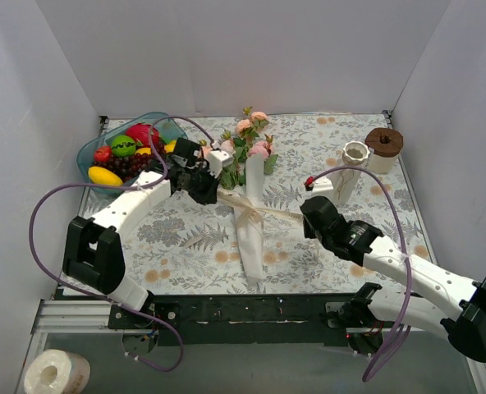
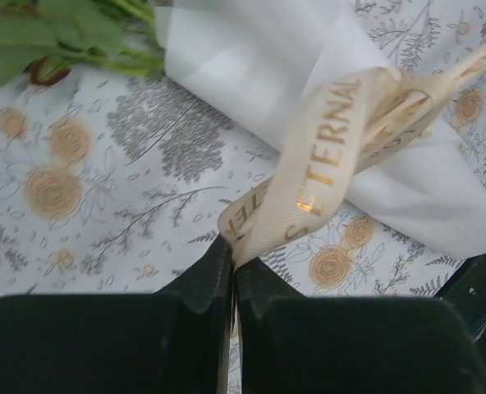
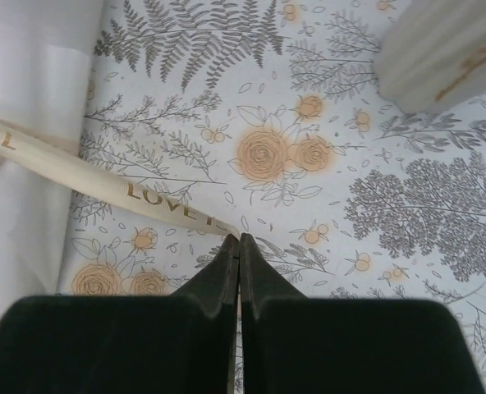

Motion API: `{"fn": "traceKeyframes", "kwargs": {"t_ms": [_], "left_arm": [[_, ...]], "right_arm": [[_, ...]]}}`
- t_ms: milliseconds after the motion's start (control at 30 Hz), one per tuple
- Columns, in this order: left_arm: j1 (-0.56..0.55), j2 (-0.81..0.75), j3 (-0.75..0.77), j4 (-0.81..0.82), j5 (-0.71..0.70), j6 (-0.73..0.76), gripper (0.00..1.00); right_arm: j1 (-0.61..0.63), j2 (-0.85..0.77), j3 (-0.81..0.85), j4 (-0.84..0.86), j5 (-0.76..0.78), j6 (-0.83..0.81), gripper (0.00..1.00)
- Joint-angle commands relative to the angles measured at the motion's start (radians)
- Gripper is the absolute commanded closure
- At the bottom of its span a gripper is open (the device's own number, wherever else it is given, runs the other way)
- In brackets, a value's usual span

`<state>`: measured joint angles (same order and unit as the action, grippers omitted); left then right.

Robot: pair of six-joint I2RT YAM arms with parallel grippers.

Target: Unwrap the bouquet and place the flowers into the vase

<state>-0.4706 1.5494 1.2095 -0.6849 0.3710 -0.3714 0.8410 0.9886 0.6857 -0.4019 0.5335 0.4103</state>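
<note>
The bouquet [image 1: 252, 215] lies mid-table, its white paper cone [image 2: 251, 66] pointing toward me. Its pink and peach flowers [image 1: 249, 136] with green leaves [image 2: 71, 33] spill out at the far end. A cream ribbon [image 2: 333, 156] with gold lettering is tied around the cone. My left gripper [image 2: 232, 250] is shut on one loop of the ribbon just left of the cone [image 1: 220, 194]. My right gripper [image 3: 240, 240] is shut on the ribbon's other tail [image 3: 144, 193], which is stretched out to the right [image 1: 306, 215]. The white vase [image 1: 354, 156] with a scalloped rim stands upright at the back right.
A teal bowl [image 1: 162, 123] of colourful fruit sits at the back left behind my left arm. A white cylinder with a brown top [image 1: 384, 142] stands right of the vase. White walls close in three sides. The vase's base [image 3: 440, 57] is near my right gripper.
</note>
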Motion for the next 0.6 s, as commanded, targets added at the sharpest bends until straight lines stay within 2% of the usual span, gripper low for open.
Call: {"fn": "traceKeyframes", "kwargs": {"t_ms": [0,67,267,567], "left_arm": [[0.171,-0.089,0.032,-0.085,0.036,0.0,1.0],[0.22,-0.133,0.013,-0.096,0.022,0.025,1.0],[0.248,-0.251,-0.085,-0.113,-0.026,0.043,1.0],[0.253,-0.282,-0.107,-0.117,-0.072,0.026,1.0]], "right_arm": [[-0.014,-0.042,0.08,-0.216,0.18,0.117,0.99],[-0.029,-0.065,0.09,-0.255,0.204,0.122,0.99],[-0.097,-0.125,0.135,-0.336,0.269,0.118,0.99],[-0.201,-0.162,0.224,-0.416,0.301,0.068,0.99]]}}
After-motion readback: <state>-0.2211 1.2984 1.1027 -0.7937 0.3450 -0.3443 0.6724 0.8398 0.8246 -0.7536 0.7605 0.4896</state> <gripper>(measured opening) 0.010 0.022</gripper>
